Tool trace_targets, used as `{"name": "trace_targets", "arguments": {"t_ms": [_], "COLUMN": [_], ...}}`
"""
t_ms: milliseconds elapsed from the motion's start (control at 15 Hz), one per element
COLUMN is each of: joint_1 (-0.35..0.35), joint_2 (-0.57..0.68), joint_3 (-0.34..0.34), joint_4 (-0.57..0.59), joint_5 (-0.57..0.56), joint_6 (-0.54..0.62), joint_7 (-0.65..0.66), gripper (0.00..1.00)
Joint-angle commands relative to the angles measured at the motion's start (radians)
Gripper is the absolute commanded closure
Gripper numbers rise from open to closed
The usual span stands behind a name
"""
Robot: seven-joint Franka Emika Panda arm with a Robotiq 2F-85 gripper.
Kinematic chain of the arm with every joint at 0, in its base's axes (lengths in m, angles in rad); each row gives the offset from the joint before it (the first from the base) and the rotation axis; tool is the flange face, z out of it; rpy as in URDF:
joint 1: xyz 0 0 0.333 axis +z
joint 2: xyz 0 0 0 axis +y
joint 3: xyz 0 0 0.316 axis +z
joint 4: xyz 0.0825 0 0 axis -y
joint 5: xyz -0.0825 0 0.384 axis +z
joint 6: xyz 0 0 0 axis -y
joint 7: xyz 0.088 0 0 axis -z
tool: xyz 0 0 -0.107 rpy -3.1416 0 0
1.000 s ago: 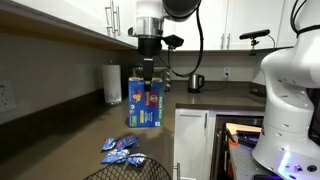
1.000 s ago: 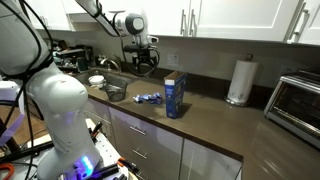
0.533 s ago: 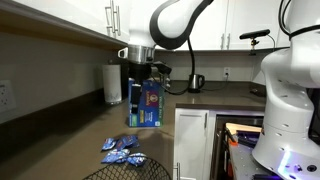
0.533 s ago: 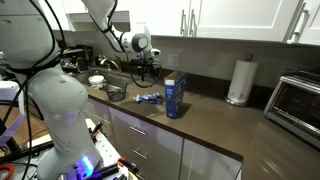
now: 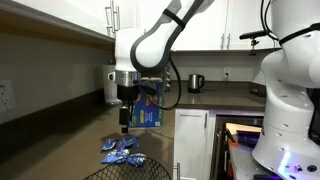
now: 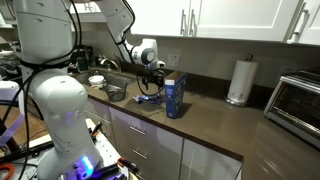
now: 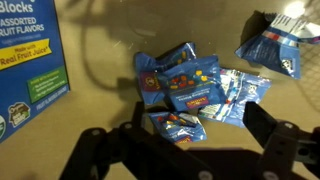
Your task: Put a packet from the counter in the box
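Fingers [image 7: 272,145], spread wide and empty, hang over crinkly blue packets [image 7: 185,82] on the smooth counter [image 7: 105,105].

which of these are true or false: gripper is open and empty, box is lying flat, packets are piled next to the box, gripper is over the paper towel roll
1. The gripper is open and holds nothing. True.
2. The box lies flat on the counter. False: it stands upright.
3. Several blue packets lie in a loose pile on the counter close to the box. True.
4. The gripper hangs over the paper towel roll. False: it hangs over the packets; the roll stands further back by the wall.
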Motion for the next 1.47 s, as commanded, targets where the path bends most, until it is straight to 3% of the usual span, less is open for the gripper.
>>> {"name": "trace_targets", "arguments": {"t_ms": [0, 67, 200, 267, 400, 467, 600, 667, 733, 1067, 1267, 1400], "joint_1": [-0.030, -0.034, -0.046, -0.049, -0.060, -0.064, -0.068, -0.067, -0.067, -0.055, -0.050, -0.043], "joint_2": [0.113, 0.138, 0.174, 0.189, 0.210, 0.214, 0.220, 0.220, 0.218, 0.176, 0.127, 0.086], "joint_3": [0.013, 0.013, 0.016, 0.016, 0.020, 0.022, 0.024, 0.022, 0.024, 0.031, 0.045, 0.053], "joint_4": [0.090, 0.108, 0.135, 0.147, 0.166, 0.172, 0.186, 0.192, 0.196, 0.190, 0.159, 0.126], "joint_5": [-0.008, -0.008, -0.001, 0.000, 0.006, 0.007, 0.009, 0.006, 0.008, 0.002, 0.005, 0.002], "joint_6": [-0.013, -0.017, -0.029, -0.037, -0.060, -0.072, -0.103, -0.116, -0.133, -0.230, -0.269, -0.287], "joint_7": [-0.034, -0.034, -0.043, -0.043, -0.052, -0.056, -0.058, -0.054, -0.052, -0.035, -0.036, -0.026], "gripper": [0.00, 0.06, 0.32, 0.38, 0.38, 0.51, 0.46, 0.49, 0.66, 0.96, 1.00, 0.97]}}
